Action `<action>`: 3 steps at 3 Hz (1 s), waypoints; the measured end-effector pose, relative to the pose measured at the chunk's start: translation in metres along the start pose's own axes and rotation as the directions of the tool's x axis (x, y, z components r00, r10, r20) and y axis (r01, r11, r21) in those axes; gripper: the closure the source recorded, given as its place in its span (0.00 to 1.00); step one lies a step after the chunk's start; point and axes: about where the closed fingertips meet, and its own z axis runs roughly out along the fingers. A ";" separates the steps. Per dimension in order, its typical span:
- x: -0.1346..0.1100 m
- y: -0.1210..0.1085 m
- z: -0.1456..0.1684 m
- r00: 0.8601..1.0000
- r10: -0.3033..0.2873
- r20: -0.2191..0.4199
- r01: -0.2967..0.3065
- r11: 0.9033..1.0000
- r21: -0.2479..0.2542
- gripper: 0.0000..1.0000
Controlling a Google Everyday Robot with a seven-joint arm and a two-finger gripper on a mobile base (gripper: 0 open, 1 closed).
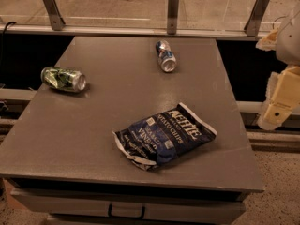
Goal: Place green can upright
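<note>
While 1 green can (pixel 63 78) lies sideways near the table's (pixel 93 139) left edge, 1 blue-and-silver can (pixel 166 56) and 1 chip bag (pixel 164 136) lie apart; the gripper (pixel 280 102) hangs beyond its right edge, fully open.

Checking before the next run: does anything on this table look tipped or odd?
Both cans lie on their sides: the green can near the left edge, the blue-and-silver can at the back. The gripper hangs right of the table.
</note>
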 end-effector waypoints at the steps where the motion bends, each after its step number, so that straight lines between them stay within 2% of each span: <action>1: 0.000 0.000 0.000 1.000 0.000 0.000 0.000 1.000 0.000 0.00; 2: -0.045 -0.008 0.015 0.997 -0.074 0.019 0.075 0.997 -0.011 0.00; 3: -0.128 -0.021 0.040 0.986 -0.158 0.050 0.159 0.987 -0.026 0.00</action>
